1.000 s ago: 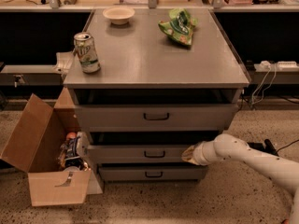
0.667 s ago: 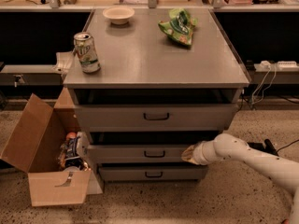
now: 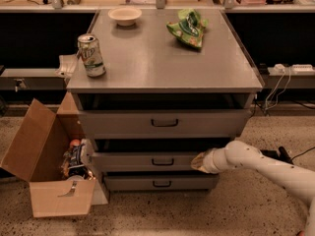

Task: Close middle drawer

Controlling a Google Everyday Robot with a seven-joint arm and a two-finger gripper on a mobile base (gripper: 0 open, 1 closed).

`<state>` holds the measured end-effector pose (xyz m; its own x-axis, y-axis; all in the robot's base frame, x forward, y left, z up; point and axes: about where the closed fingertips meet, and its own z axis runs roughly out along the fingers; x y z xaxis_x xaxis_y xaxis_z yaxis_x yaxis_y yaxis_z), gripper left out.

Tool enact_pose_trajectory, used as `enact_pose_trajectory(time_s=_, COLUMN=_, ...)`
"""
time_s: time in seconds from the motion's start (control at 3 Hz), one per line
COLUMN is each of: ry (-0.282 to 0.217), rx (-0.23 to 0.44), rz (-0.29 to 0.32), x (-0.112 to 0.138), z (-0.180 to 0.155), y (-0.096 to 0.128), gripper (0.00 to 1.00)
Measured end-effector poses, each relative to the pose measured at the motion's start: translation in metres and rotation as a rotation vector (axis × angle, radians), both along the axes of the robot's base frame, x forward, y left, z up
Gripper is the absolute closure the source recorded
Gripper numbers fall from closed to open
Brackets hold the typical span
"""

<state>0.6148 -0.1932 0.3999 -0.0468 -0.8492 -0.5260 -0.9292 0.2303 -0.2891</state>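
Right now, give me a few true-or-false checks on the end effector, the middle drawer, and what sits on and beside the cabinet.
1. The end effector is at the right end of the middle drawer front. True.
2. The soda can lies on its side. False: it stands upright on the cabinet top.
3. The bowl sits near the top's back edge. True.
4. The cardboard box is right of the cabinet. False: it is on the floor, left in the camera view.

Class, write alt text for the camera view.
The tool is at the right end of the middle drawer, which is partly open in a grey cabinet. A can, bowl and bag sit on top; a box stands left.
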Motion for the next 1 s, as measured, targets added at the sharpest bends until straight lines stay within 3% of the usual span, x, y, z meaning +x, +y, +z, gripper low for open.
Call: enact_pose_trajectory(time_s=1.0, ry=-0.001, rx=0.037, rz=0.018, x=0.0008, z=0.0033, y=0.0039, gripper=1.00)
